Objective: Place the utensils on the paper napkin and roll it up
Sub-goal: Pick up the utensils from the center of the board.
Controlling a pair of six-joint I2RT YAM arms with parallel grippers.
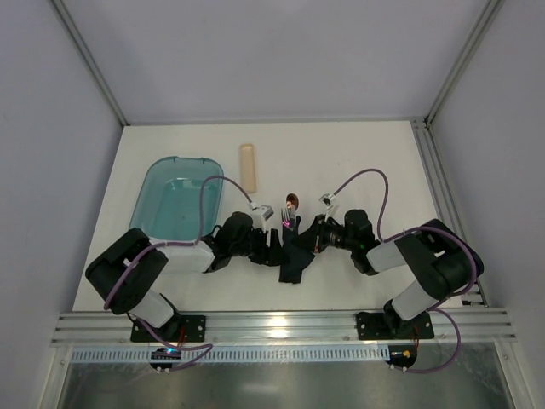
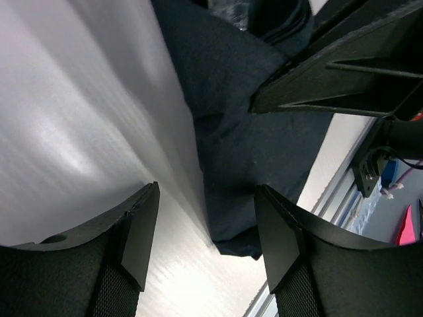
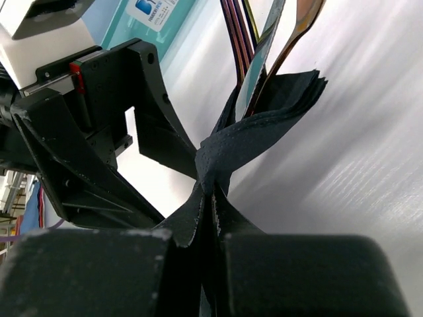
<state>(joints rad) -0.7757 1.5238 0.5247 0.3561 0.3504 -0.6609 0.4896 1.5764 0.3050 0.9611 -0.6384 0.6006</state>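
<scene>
I see the paper napkin [image 1: 294, 260] lying on the white table [image 1: 375, 170], in the middle and close to the arms, right between my two grippers. It is bunched and twisted, not flat. The utensils [image 1: 291, 209] poke out of its far end, with the small spoon bowl and the fork tips pointing away from the arms. Their handles go down into the dark folds, so I cannot see the low ends. My right gripper [image 3: 211, 244] has its fingers pressed together on the near part of the paper napkin [image 3: 251, 139], and the paper is squeezed thin where they hold it. From that wrist I see the shiny utensils [image 3: 258, 39] rise out of the wrap. My left gripper [image 2: 206, 218] has its fingers spread apart with nothing between them. The paper napkin [image 2: 244, 139] lies just past its tips. A blue-green tub [image 1: 179, 204] sits on the left side of the table, and a pale wooden stick [image 1: 248, 167] lies to the right of it, apart from the napkin.
</scene>
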